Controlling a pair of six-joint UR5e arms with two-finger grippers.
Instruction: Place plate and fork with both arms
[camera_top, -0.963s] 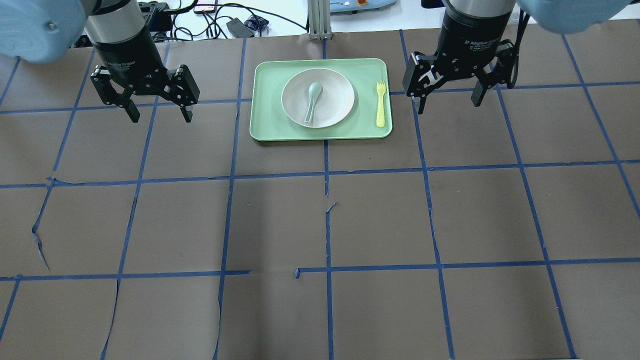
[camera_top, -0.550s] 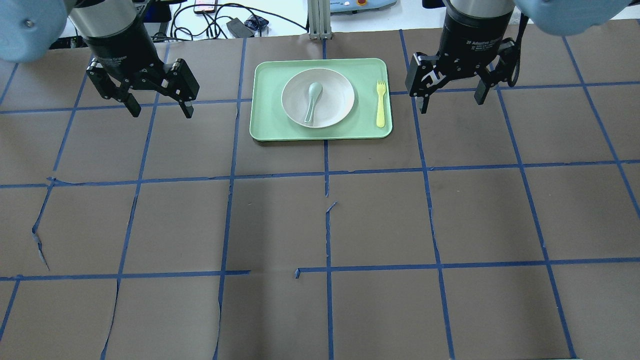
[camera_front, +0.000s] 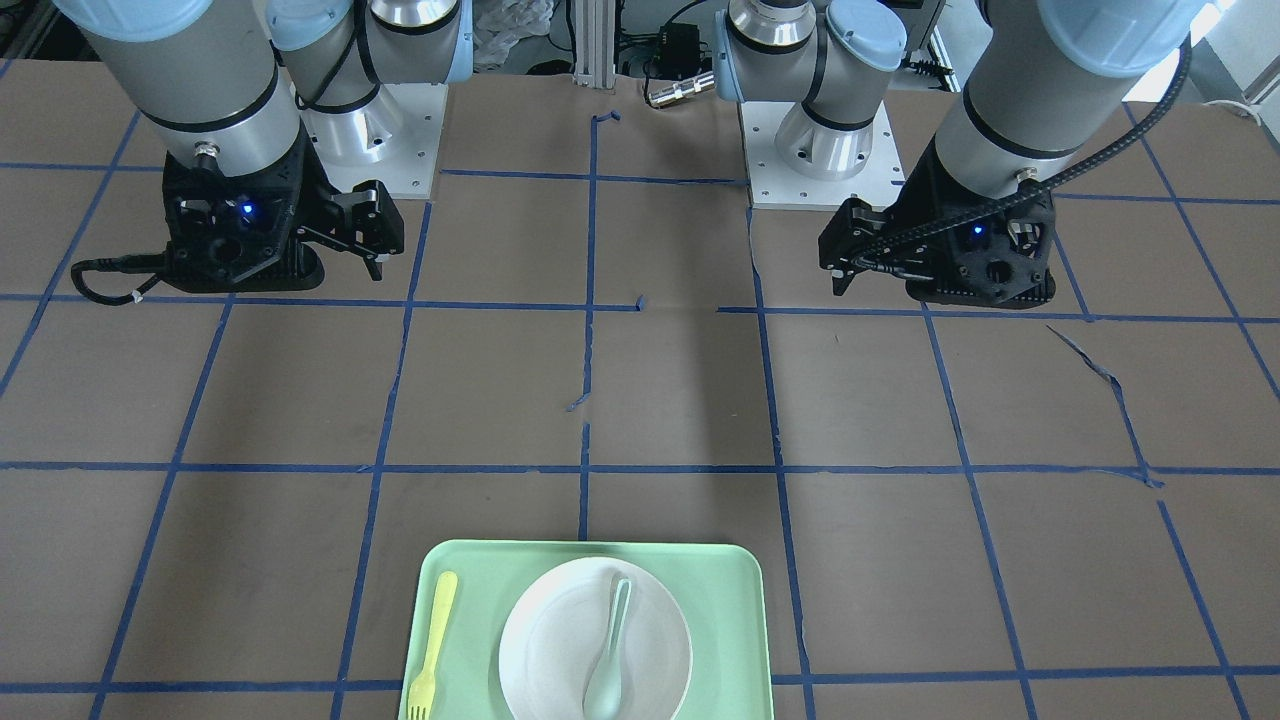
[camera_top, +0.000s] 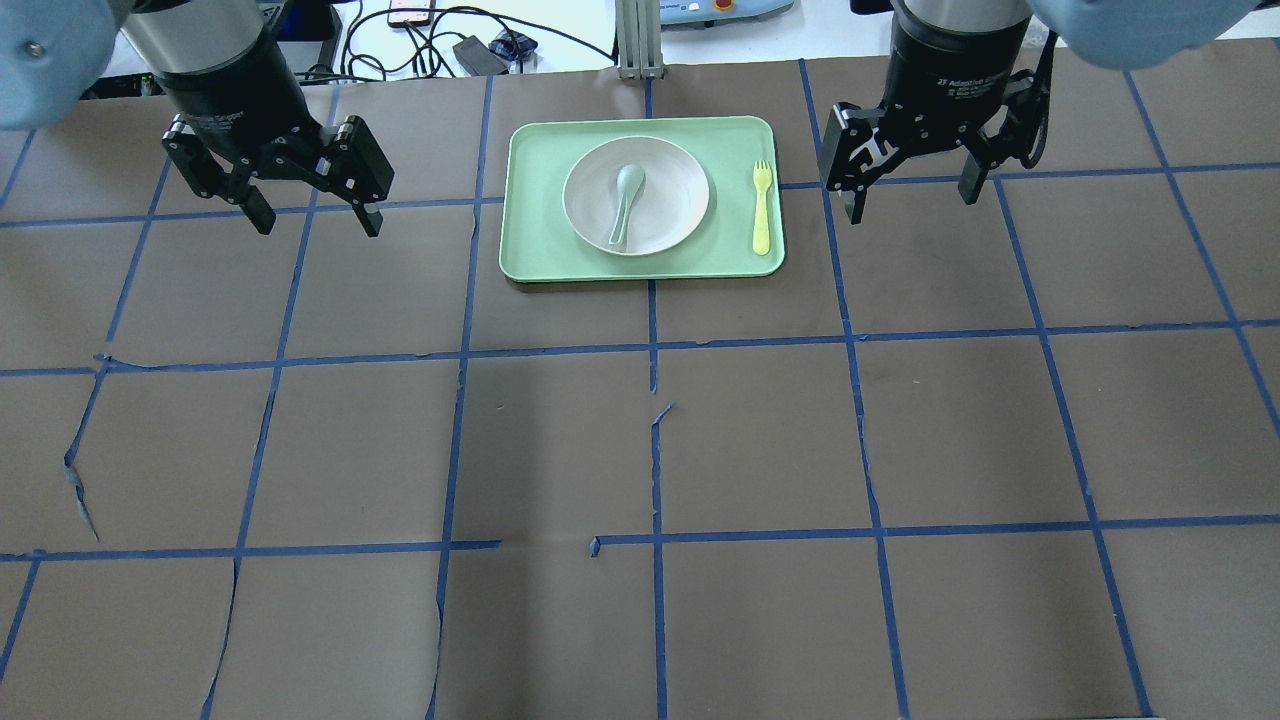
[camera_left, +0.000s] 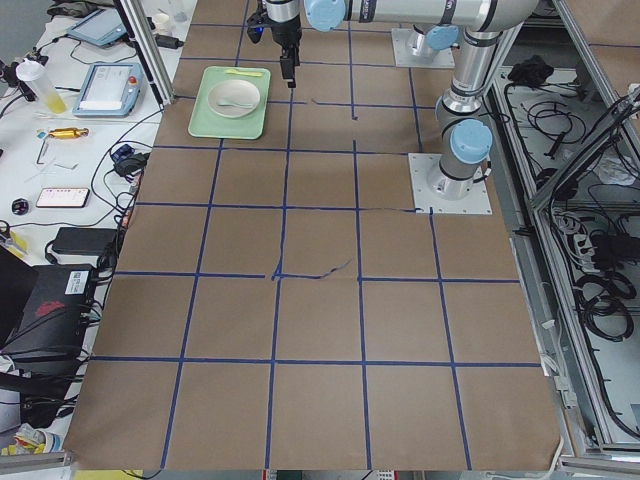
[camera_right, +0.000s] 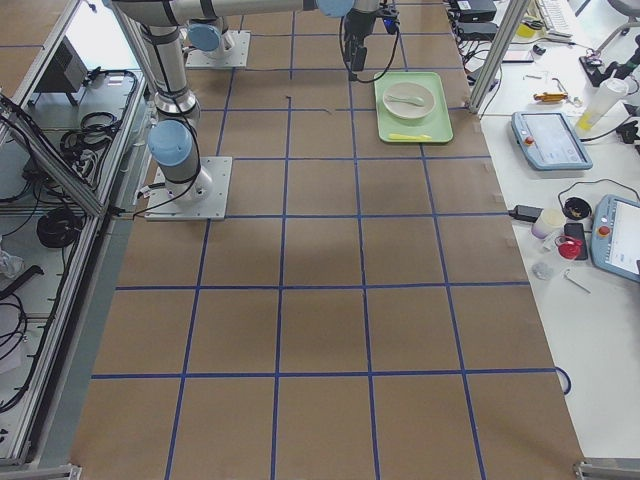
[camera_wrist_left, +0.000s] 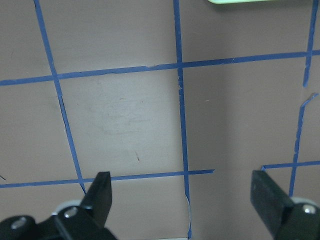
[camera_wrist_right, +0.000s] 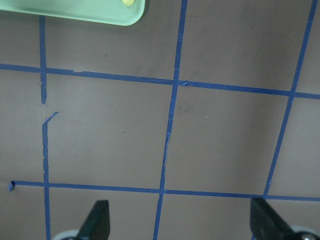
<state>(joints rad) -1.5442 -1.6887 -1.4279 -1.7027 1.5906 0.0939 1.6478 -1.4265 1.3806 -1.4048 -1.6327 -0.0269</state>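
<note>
The round off-white matte plate (camera_top: 670, 190) and slim pale-yellow plastic fork (camera_top: 762, 210) lie side by side on the mint-green rectangular tray (camera_top: 535, 250); the black left gripper (camera_top: 318, 225) and right gripper (camera_top: 910, 205) hang spread and empty, clear of it; placing looks finished.
</note>
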